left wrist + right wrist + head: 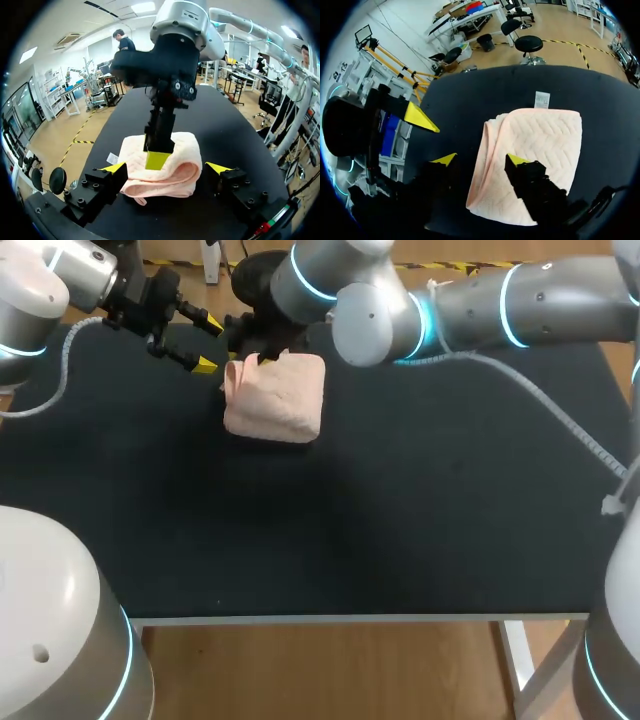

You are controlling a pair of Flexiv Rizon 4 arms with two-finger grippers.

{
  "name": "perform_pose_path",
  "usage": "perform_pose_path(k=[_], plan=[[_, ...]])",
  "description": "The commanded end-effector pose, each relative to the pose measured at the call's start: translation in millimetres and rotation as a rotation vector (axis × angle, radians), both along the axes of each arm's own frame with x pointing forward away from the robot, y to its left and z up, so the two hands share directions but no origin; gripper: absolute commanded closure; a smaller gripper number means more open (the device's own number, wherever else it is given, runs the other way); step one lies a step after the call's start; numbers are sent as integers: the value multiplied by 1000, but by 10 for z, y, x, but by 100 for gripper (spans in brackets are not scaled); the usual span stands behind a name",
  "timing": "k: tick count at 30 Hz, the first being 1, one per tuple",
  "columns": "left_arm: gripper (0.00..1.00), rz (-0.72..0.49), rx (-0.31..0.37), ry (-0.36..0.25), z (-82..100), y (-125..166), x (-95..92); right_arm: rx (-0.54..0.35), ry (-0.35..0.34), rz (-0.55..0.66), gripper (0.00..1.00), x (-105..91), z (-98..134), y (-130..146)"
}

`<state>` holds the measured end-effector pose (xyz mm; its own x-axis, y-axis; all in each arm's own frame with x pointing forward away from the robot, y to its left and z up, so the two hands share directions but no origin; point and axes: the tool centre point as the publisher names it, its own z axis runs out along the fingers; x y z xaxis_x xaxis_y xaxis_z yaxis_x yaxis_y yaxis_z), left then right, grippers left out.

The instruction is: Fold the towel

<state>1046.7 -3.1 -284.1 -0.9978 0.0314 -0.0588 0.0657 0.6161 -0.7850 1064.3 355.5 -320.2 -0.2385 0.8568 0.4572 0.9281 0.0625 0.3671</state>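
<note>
Folded into a thick bundle, the pink towel lies on the black table. The right claw stands spread astride the towel's folded edge, and the left claw gapes just beside the towel (neither grips it). The crowded claws could collide, or a snagged layer could undo the fold.

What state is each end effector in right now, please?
Left end effector: open, holding nothing.
Right end effector: open, straddling the towel edge.
</note>
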Motion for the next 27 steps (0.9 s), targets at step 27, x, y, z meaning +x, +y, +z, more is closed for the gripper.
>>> perform_pose_path(k=[27], plan=[[0,0,-1,-2,-5,2,1,-170,-299,436,0,-272,119,-1119]])
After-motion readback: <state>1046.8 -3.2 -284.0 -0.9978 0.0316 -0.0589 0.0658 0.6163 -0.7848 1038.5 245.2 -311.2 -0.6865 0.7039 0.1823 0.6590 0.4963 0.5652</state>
